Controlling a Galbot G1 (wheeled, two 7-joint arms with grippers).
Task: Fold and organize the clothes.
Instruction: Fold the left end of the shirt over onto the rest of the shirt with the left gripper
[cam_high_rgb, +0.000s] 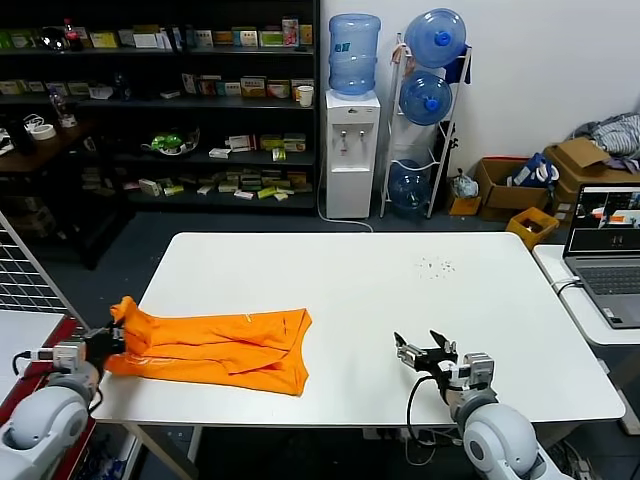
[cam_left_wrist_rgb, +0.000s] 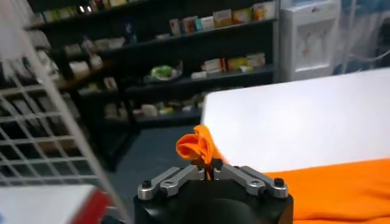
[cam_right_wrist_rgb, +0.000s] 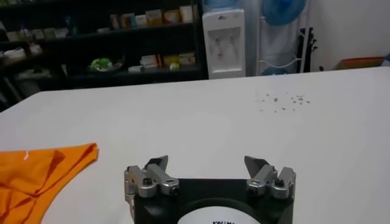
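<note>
- Now the orange T-shirt (cam_high_rgb: 215, 350) lies long-ways across the desk (cam_high_rgb: 400, 290), at its left side
- The left end effector (cam_left_wrist_rgb: 208, 175) is pinched tight on its left tip
- The right end effector (cam_high_rgb: 424, 352) sits wide open, holding nothing, well away from the shirt

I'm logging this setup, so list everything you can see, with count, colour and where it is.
T-shirt: one, bright orange, partly folded on the table's left front.
Table: one, white, centre.
Specks: several, dark, table's far right.
Laptop: one, grey, open on the side table at right.
Water dispenser: one, white, blue bottle on top, by the back wall.
Bottle rack: one, white, three blue bottles.
Shelves: dark, stocked, back left.
Cardboard boxes: several, brown, back right.
Left gripper: shut on the T-shirt's left edge.
Right gripper: open, above the table's right front.
</note>
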